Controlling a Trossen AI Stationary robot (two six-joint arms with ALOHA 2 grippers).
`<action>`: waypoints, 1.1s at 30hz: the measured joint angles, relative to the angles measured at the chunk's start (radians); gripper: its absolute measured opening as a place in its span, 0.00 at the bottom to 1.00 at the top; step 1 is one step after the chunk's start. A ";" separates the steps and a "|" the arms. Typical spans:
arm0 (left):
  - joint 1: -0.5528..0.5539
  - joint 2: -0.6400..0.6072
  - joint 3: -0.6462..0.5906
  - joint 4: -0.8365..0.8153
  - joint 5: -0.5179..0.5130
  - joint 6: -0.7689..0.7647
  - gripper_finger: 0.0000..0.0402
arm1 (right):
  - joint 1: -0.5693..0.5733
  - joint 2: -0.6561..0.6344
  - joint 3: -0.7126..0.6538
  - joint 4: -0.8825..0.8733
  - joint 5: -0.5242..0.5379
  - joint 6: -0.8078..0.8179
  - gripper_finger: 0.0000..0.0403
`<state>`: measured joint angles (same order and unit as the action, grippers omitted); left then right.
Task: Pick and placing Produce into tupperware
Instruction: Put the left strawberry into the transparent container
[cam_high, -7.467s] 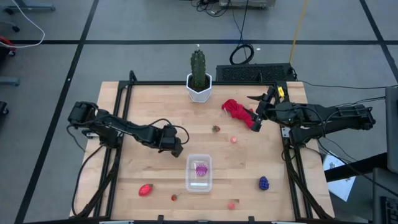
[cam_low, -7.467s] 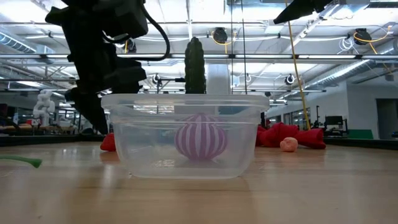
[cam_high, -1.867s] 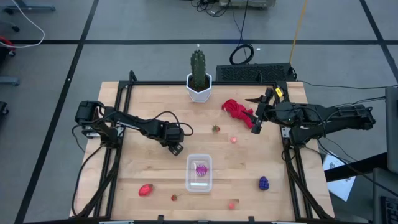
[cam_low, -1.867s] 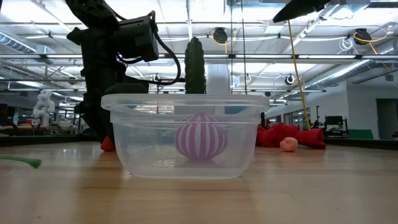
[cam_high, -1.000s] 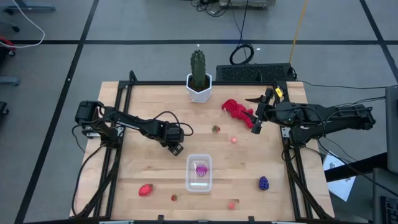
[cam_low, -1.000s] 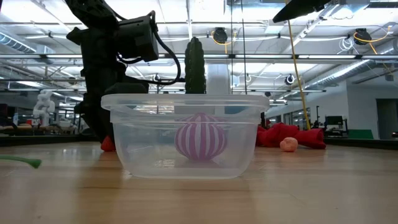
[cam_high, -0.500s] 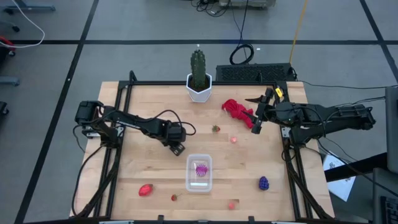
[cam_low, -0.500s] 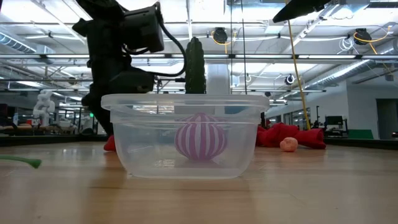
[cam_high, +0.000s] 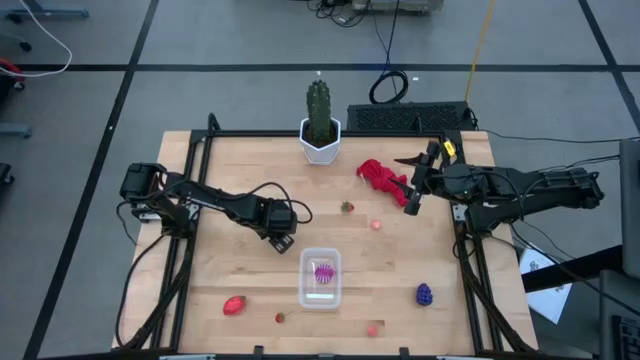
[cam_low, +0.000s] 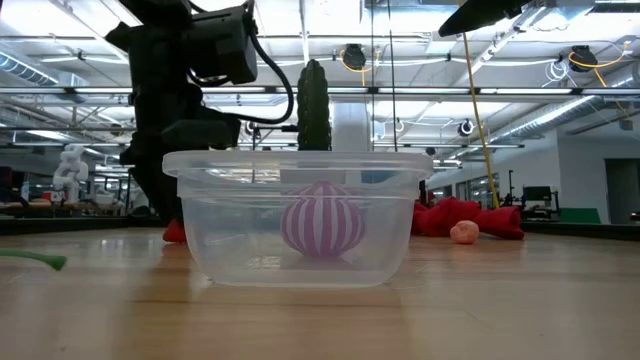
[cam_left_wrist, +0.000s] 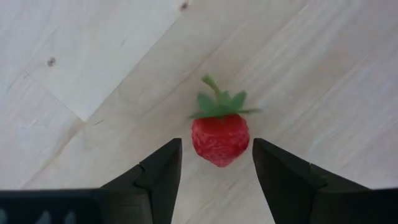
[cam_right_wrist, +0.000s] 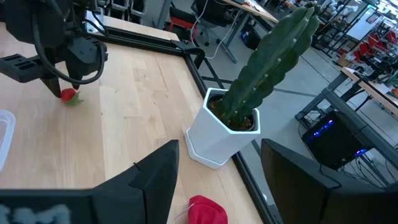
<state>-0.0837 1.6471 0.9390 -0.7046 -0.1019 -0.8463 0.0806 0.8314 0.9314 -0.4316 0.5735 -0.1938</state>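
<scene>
My left fingers (cam_left_wrist: 158, 177) stand apart on either side of a strawberry (cam_left_wrist: 220, 134) lying on the table (cam_high: 230, 170), not yet touching it. I'd lower squarely, centre the berry, then close gently. The tupperware (cam_high: 321, 277) sits just beside, holding the magenta piece (cam_high: 323, 272). My right gripper (cam_high: 409, 200), fingers open and empty, waits near the red cloth (cam_high: 381, 175).

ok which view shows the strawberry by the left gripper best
The left wrist view: the strawberry lies on the wood between the open left gripper fingers, untouched. The right wrist view shows it small and far off under that arm, the low view only a red sliver, and the high view hides it.
</scene>
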 joint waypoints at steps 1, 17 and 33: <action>0.000 0.000 0.000 0.000 -0.004 0.000 0.50 | 0.000 0.000 0.000 0.000 0.000 0.002 0.54; 0.000 0.036 0.001 0.030 -0.011 0.003 0.50 | 0.000 0.000 0.000 0.000 0.000 0.001 0.54; 0.000 0.070 0.000 0.065 -0.006 0.026 0.50 | 0.000 0.000 0.000 0.000 0.000 -0.001 0.54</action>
<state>-0.0837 1.7168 0.9394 -0.6392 -0.1075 -0.8207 0.0803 0.8318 0.9314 -0.4319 0.5735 -0.1944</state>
